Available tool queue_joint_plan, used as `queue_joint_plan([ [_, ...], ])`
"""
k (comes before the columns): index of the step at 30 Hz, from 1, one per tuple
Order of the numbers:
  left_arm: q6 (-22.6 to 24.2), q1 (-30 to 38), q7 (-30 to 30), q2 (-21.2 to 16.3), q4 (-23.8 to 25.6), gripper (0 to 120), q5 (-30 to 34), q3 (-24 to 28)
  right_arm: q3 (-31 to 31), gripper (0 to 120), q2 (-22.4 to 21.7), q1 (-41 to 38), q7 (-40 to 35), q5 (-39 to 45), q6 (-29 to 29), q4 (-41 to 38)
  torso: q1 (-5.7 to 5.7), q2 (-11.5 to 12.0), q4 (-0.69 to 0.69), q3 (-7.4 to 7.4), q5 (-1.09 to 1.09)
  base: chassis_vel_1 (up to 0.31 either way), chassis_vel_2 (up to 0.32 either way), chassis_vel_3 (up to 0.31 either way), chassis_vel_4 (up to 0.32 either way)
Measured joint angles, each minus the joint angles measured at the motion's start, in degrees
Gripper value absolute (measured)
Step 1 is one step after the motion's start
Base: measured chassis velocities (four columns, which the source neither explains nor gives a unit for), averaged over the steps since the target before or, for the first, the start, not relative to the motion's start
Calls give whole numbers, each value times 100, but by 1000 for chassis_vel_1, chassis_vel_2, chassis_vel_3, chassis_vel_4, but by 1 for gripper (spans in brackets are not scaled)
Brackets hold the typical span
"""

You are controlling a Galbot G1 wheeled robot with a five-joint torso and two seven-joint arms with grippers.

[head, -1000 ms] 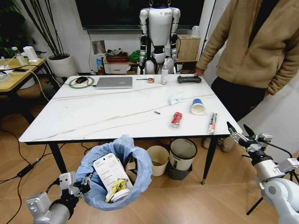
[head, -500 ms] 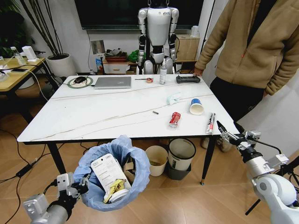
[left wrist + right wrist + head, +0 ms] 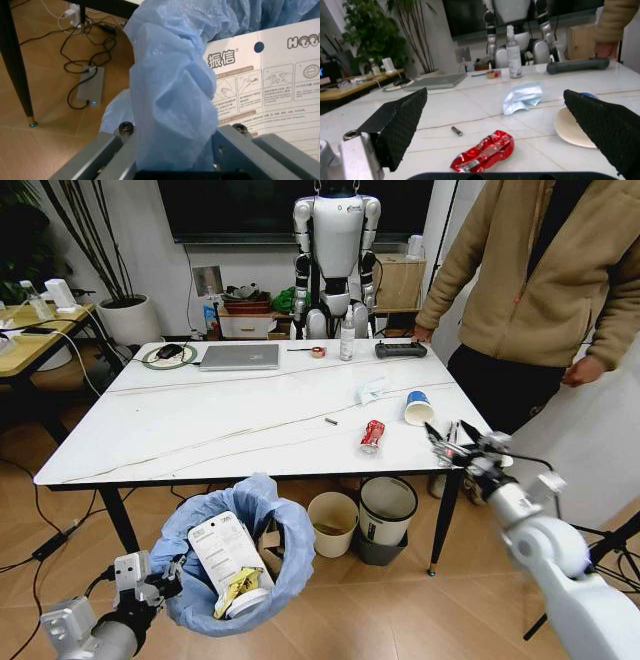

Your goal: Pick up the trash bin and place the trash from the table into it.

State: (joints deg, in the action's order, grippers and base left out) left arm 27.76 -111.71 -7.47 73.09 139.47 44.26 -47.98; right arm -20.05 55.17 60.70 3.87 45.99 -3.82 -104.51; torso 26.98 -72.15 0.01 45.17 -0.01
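Observation:
The trash bin (image 3: 240, 548), dark with a light-blue bag over its rim, hangs low in front of the table's near left part. My left gripper (image 3: 160, 580) is shut on its bag-covered rim (image 3: 170, 105). A flat white packet (image 3: 225, 548) and a yellowish wrapper (image 3: 240, 585) lie inside. On the white table (image 3: 200, 430) lie a crushed red can (image 3: 373, 436), a blue-and-white paper cup (image 3: 419, 408) and a crumpled face mask (image 3: 372, 391). My right gripper (image 3: 452, 436) hovers open over the table's near right edge, right of the can. From the right wrist, the can (image 3: 484, 152) lies just ahead of the spread fingers (image 3: 395, 127).
A laptop (image 3: 242, 357), spray bottle (image 3: 347, 340) and black controller (image 3: 400, 350) sit along the far edge. A cream bin (image 3: 335, 523) and a white bin (image 3: 388, 515) stand under the table. A person (image 3: 540, 280) stands at the right side, a humanoid robot (image 3: 335, 240) behind.
My right gripper has swung left and forward from beside the table to over its near right edge, close to the can. The bin stays held in the left gripper.

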Motion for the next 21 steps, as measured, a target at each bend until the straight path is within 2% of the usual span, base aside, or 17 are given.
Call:
queue_joint_plan([
  [1,0,0,0,0,0,0,0,0,0,100,0,0,0,0,0,0,0,0,0,0,0,0,0,0,0],
  [3,1,-39,-3,0,7,0,0,-21,422,100,-9,-332,-301,-7,-132,97,0,0,0,0,1,0,0,0,0],
  [6,3,-130,-9,-29,13,0,0,-88,1218,100,67,-1240,-527,59,-446,562,0,0,0,0,0,0,0,0,0],
  [7,3,-130,-9,-29,13,0,0,-88,1218,100,67,-1240,-527,59,-446,562,0,0,0,0,0,0,0,0,0],
  [10,3,-210,-25,14,-4,0,-30,-183,2039,100,370,-2296,-688,102,-595,1256,0,1,0,0,-4,0,0,0,0],
  [12,0,-264,-25,70,36,0,-34,-253,2418,100,602,-2704,-736,84,-677,1693,0,1,1,1,-2,0,0,0,0],
  [14,-1,-272,-25,80,44,0,-35,-269,2485,100,662,-2771,-736,76,-703,1770,0,2,1,1,0,0,0,0,0],
  [17,-7,-322,-24,123,112,0,-36,-370,2850,100,999,-3152,-641,-71,-900,2249,0,1,1,1,-2,0,0,0,0],
  [21,-3,-332,-28,166,179,0,-34,-426,3293,100,1177,-3496,-368,-242,-701,2763,0,1,1,0,0,0,0,0,0],
])
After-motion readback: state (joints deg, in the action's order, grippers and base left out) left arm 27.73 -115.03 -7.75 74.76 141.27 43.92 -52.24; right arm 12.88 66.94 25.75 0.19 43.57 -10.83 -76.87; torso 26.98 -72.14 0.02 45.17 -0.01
